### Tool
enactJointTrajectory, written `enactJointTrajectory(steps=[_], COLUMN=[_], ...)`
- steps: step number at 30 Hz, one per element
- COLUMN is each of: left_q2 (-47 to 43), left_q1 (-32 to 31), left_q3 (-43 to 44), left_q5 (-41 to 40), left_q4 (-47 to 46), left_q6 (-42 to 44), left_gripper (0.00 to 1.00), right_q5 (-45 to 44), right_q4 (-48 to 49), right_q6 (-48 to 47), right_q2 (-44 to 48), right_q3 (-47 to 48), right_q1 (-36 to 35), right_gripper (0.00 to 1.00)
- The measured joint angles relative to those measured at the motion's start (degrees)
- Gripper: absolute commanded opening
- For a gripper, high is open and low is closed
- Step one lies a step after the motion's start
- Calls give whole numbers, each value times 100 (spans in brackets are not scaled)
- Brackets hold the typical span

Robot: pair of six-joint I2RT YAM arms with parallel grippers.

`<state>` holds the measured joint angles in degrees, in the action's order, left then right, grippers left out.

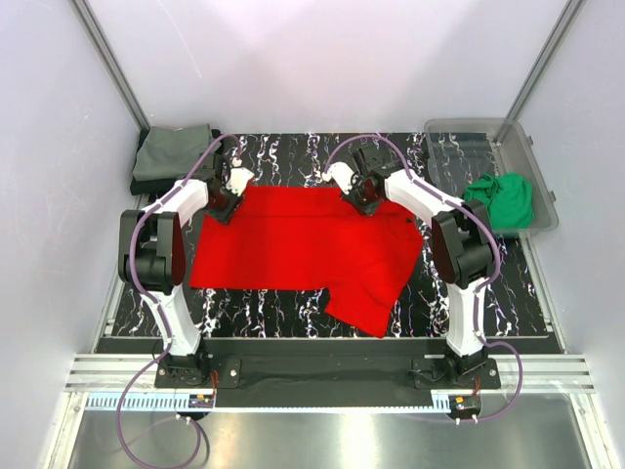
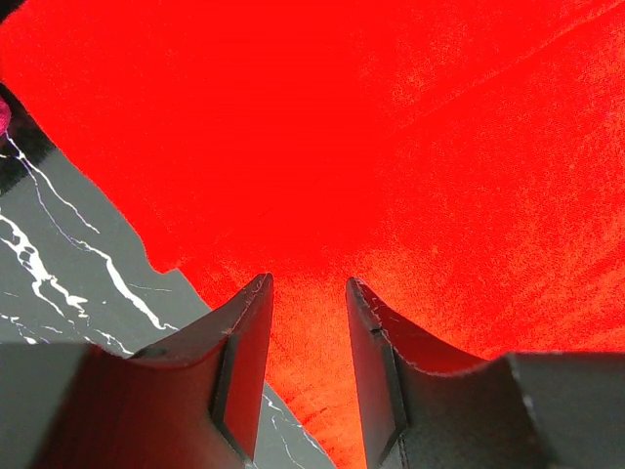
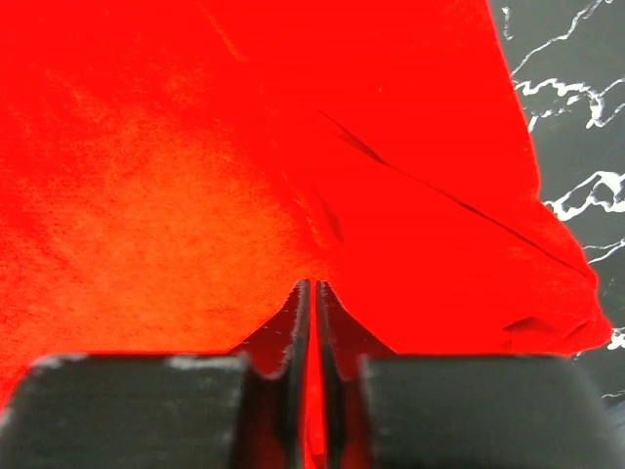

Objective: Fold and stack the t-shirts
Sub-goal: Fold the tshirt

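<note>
The red t-shirt [image 1: 303,249] lies spread over the middle of the black marbled table, with one part folded toward the near right. My left gripper [image 1: 223,205] is at its far left corner; in the left wrist view [image 2: 308,293] the jaws stand open over the red cloth [image 2: 391,147] at its edge. My right gripper [image 1: 366,198] is at the shirt's far edge; in the right wrist view [image 3: 312,288] it is shut on a pinch of the red cloth [image 3: 195,176]. The green t-shirt [image 1: 501,200] is bunched in a clear bin. A grey-olive t-shirt [image 1: 174,153] lies folded on a dark one [image 1: 146,184] at the far left.
The clear plastic bin [image 1: 488,132] stands at the far right of the table. The folded pile sits at the far left corner beside the white wall. Bare marbled table [image 1: 293,151] shows behind the red shirt and along the near edge [image 1: 254,308].
</note>
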<state>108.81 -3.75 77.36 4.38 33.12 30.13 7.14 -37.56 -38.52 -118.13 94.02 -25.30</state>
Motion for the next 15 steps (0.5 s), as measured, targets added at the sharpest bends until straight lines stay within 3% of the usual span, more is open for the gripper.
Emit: enactJointTrajectory(steps=[3,15], left_q2=[0,0], left_q1=[0,0], left_q3=[0,0], left_q5=[-2,-4], left_q4=[4,7], left_q6=[-2,-2], left_gripper=[41,41], right_q5=[-13,-17], right_q4=[-4,24], right_q6=[4,-13], right_q2=[-4,-592], right_q3=[-31,166], right_q1=[-17,-17], right_gripper=[28,27])
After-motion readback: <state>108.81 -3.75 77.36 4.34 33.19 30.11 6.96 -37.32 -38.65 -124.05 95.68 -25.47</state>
